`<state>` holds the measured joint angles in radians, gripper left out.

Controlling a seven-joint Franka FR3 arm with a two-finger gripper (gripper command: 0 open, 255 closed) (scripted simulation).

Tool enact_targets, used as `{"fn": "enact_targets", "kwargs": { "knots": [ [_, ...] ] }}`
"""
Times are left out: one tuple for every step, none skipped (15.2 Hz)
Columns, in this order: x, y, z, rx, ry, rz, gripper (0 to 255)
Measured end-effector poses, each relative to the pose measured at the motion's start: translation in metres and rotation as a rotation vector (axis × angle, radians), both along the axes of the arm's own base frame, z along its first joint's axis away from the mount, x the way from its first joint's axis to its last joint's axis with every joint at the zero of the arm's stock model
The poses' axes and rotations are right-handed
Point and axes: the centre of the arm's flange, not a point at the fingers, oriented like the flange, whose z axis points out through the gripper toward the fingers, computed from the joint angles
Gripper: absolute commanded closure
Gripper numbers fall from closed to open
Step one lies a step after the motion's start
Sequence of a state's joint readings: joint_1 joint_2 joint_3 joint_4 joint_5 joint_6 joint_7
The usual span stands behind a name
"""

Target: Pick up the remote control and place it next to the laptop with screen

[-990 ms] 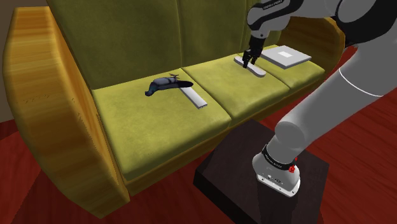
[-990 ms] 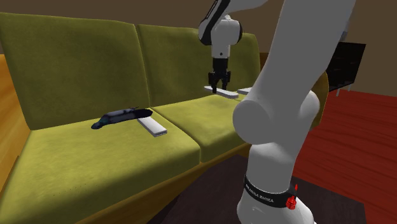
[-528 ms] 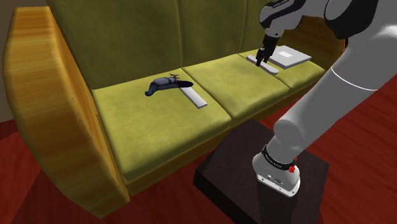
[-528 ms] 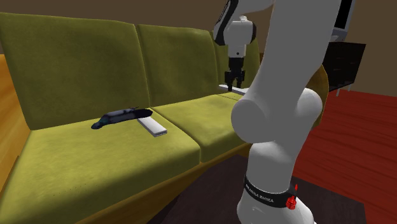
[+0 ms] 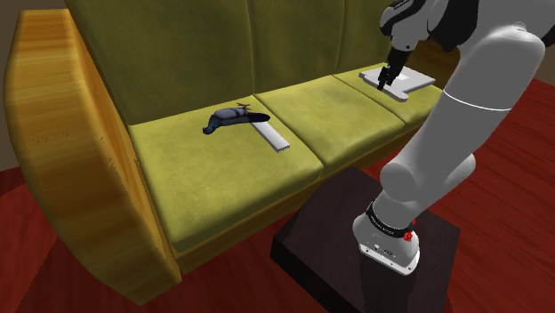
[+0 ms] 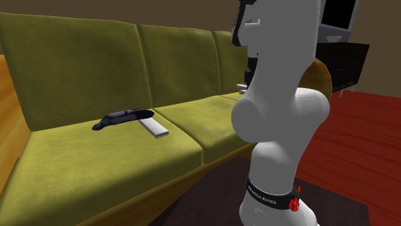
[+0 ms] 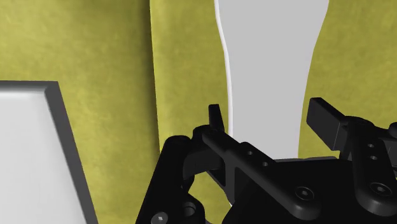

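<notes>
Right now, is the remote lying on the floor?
No, the gripper clasps the pale remote above the green sofa cushion.

Holding the pale grey elongated remote control (image 7: 267, 63) between the fingers of the all-black two-finger gripper (image 7: 267, 118), just beside the flat white laptop (image 7: 25, 159) lying on the shoulder view's right-hand cushion of the olive-green sofa (image 5: 178, 53). Bearing, on that view's left cushion, a dark blue curved object (image 5: 229, 116) touching a flat grey bar (image 5: 274, 136).
</notes>
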<state>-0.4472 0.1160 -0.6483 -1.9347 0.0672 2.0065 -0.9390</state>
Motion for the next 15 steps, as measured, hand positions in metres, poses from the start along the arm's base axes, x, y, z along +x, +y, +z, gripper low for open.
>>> {"fn": "enact_targets", "kwargs": {
  "knots": [
    [-0.005,-0.013,0.001,0.0,0.0,0.0,255],
    [-0.013,-0.024,0.0,0.0,0.0,0.0,255],
    [-0.02,-0.036,0.0,0.0,0.0,0.0,255],
    [-0.026,-0.047,0.001,0.0,0.0,0.0,255],
    [-0.031,-0.057,0.0,0.0,0.0,0.0,255],
    [-0.035,-0.071,0.002,0.0,0.0,0.0,255],
    [-0.042,-0.084,0.002,0.0,0.0,0.0,255],
    [-0.051,-0.093,0.004,0.0,0.0,0.001,255],
    [-0.057,-0.104,0.003,-0.001,0.0,0.0,255],
    [-0.065,-0.117,0.003,-0.001,0.0,0.0,255],
    [-0.067,-0.125,0.002,-0.001,0.0,0.0,255],
    [-0.068,-0.127,-0.002,0.0,0.0,0.001,255],
    [-0.068,-0.129,-0.006,0.0,0.0,0.001,255],
    [-0.069,-0.129,-0.011,0.0,0.0,0.002,255],
    [-0.07,-0.129,-0.015,0.0,0.0,0.002,255]
  ]
}}
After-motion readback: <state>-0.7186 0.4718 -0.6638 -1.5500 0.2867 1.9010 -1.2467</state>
